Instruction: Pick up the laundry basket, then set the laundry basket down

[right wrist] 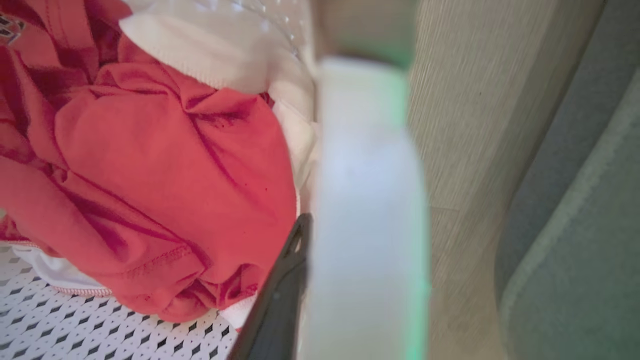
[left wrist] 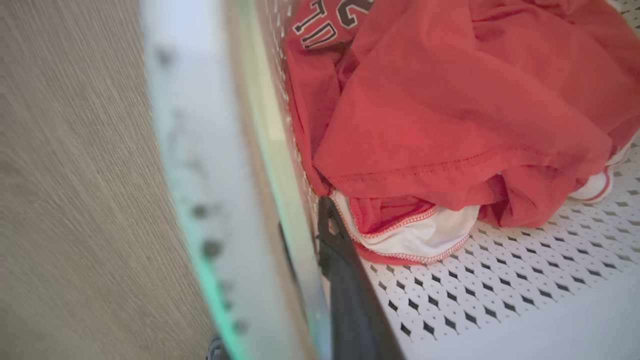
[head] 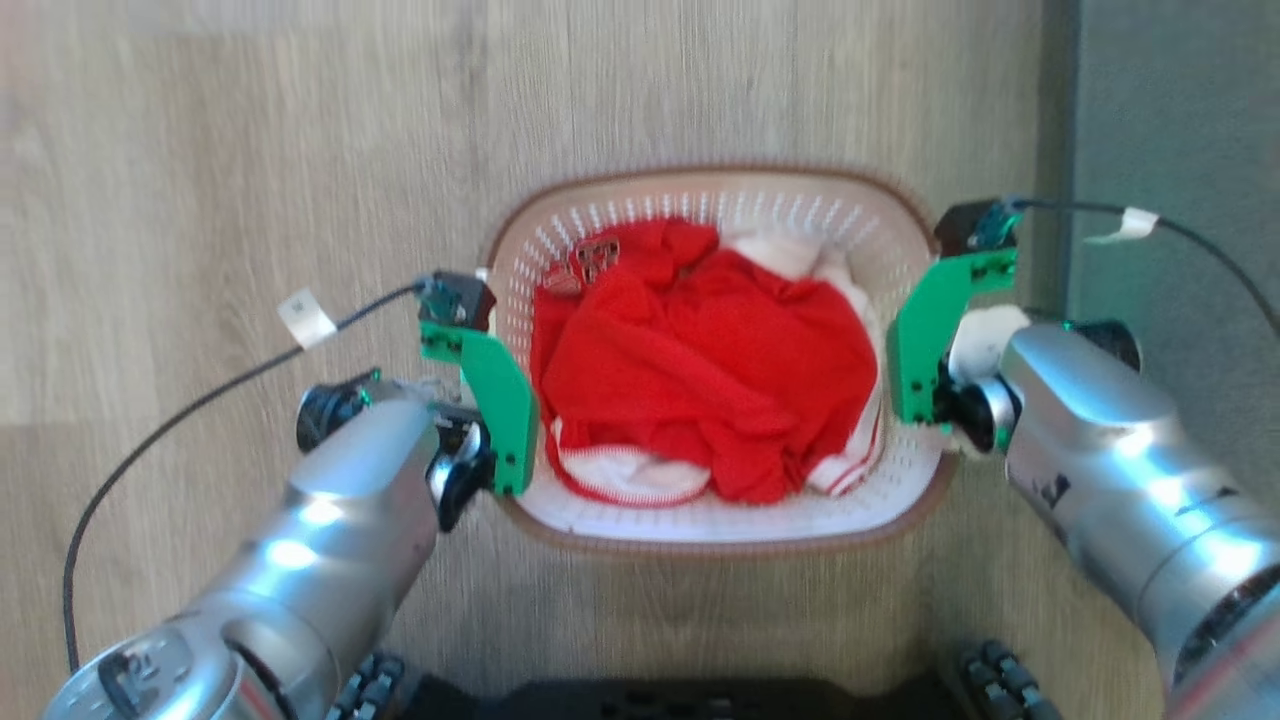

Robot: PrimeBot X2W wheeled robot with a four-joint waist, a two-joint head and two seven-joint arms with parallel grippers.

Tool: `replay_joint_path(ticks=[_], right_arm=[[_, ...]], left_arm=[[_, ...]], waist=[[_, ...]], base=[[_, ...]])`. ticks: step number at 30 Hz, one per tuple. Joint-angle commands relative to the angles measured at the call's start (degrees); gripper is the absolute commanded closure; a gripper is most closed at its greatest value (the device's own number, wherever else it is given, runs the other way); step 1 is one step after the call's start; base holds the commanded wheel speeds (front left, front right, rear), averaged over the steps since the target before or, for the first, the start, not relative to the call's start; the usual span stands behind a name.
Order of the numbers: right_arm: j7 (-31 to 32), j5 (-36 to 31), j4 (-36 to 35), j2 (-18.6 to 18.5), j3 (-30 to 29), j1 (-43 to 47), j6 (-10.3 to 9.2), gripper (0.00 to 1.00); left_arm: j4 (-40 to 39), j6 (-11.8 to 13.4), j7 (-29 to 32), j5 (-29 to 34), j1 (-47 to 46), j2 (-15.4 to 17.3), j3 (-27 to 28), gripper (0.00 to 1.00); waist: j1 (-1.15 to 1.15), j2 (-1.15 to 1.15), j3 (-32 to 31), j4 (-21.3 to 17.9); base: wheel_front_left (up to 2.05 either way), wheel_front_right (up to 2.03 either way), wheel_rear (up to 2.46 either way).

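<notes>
Basket (head: 715,520) with red clothes (head: 700,350) is gripped on both sides: left claw (left wrist: 312,225) and right claw (right wrist: 312,225) each closed on its wall.

Glossy silver forearms (head: 350,480); green brackets (head: 500,400); black cables (head: 200,402), white tags (head: 305,317).

One laundry basket (head: 720,525). Two grippers at its side rims: left gripper (head: 505,440), right gripper (head: 915,370). Two cables (head: 200,400), each with one white tag (head: 306,317).
</notes>
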Motion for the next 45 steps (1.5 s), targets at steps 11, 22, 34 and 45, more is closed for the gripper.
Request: replay_joint_path(ticks=[11,22,34,45], right_arm=[[5.0,4.3,-4.5,0.3,6.4,6.4,0.42,1.0],[4.1,9.1,-6.3,1.1,9.9,10.9,0.42,1.0],[7.1,13.8,-4.9,2.8,12.5,14.5,0.42,1.0],[7.3,15.3,-4.1,3.9,14.5,17.2,0.42,1.0]], left_arm=[[0.0,-2.1,2.7,-2.1,2.9,1.0,-2.3,1.0],[0.3,-2.2,6.4,-3.4,6.2,1.0,-3.7,1.0],[-1.4,-2.2,10.5,-3.8,12.6,2.2,-4.8,1.0],[-2.9,-2.2,12.2,-3.9,16.3,3.0,-5.2,1.0]], waist=[[0.0,0.0,-15.4,-0.1],[0.0,0.0,-26.8,0.3],[0.0,0.0,-36.1,1.4],[0.0,0.0,-40.1,2.1]], base=[[0.0,0.0,0.0],[0.0,0.0,0.0],[0.0,0.0,0.0],[0.0,0.0,0.0]])
